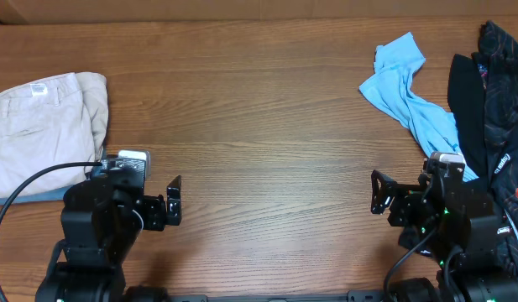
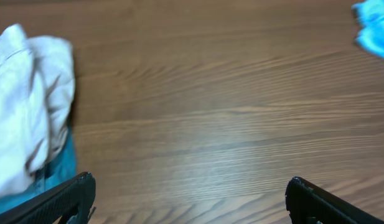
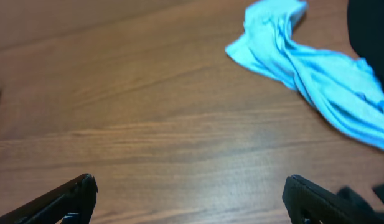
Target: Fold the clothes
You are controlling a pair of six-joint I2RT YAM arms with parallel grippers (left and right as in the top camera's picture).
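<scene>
Wood table [image 1: 259, 109]: shorts [image 1: 36, 126] near left tool [image 1: 173, 201], shirt [image 1: 410, 92] beyond right tool [image 1: 378, 193]; both spread, empty.

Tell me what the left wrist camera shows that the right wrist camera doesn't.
Only left wrist: the beige shorts at the left edge, lying over a teal cloth. Only right wrist: a black garment in the top right corner. Both: the wooden table, the light-blue shirt (just a corner in the left wrist view), and an open gripper each, left gripper and right gripper.

Even, soft light; wrist views slightly blurred, overhead sharp.
</scene>
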